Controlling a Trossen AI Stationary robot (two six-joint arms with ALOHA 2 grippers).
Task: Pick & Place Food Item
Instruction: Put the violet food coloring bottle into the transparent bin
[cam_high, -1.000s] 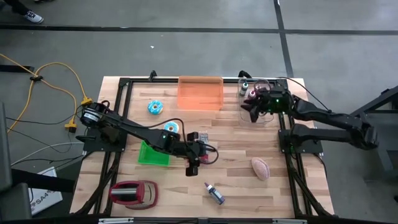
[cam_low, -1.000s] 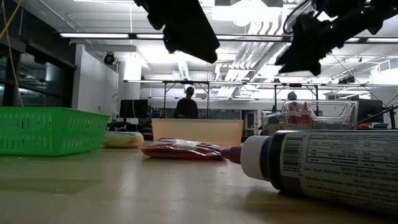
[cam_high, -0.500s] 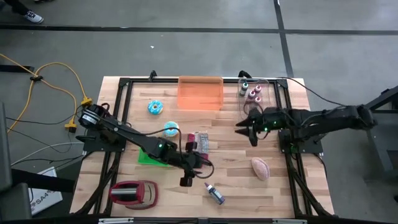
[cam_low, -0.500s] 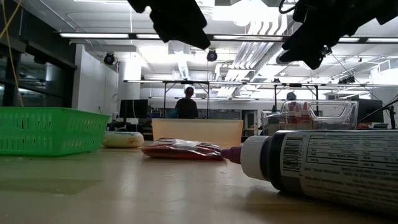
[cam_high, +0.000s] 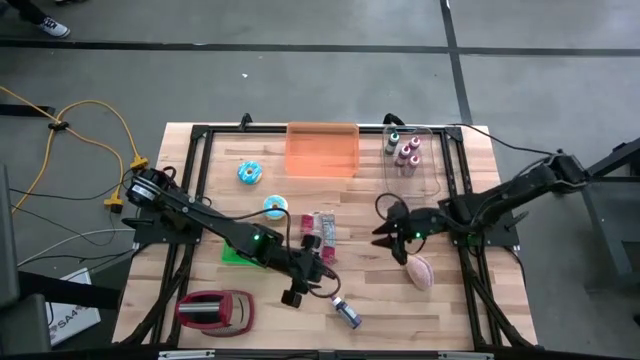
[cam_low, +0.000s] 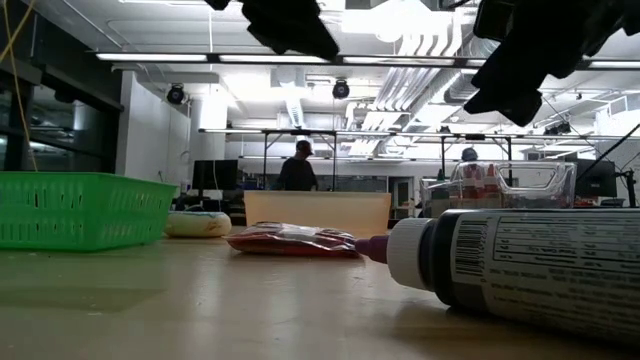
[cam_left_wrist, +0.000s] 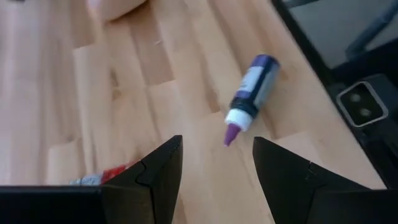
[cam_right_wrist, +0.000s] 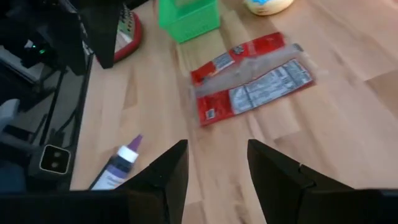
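Observation:
A pink oval food piece (cam_high: 419, 270) lies on the table's right side. My right gripper (cam_high: 388, 240) hangs open just beside it, toward the far left, with nothing between its fingers (cam_right_wrist: 217, 152). Red snack packets (cam_high: 320, 228) lie flat at mid-table and show in the right wrist view (cam_right_wrist: 249, 81). Two blue-iced donuts (cam_high: 250, 172) (cam_high: 275, 207) rest farther left. My left gripper (cam_high: 322, 282) is open above the table near the front. It points at a purple-capped bottle (cam_left_wrist: 252, 102) that lies on its side.
An orange bin (cam_high: 322, 150) and a clear bin with small bottles (cam_high: 410, 155) stand at the far edge. A green basket (cam_high: 240, 250) is partly under the left arm. A red object (cam_high: 215, 310) sits near left. Bare wood lies between the packets and the bottle (cam_high: 345, 312).
My right gripper has swung from over the clear bin toward the table's near side and the centre, sinking a little, and now stands by the pink piece. My left gripper has shifted toward the near edge and rolled slightly. No object has moved.

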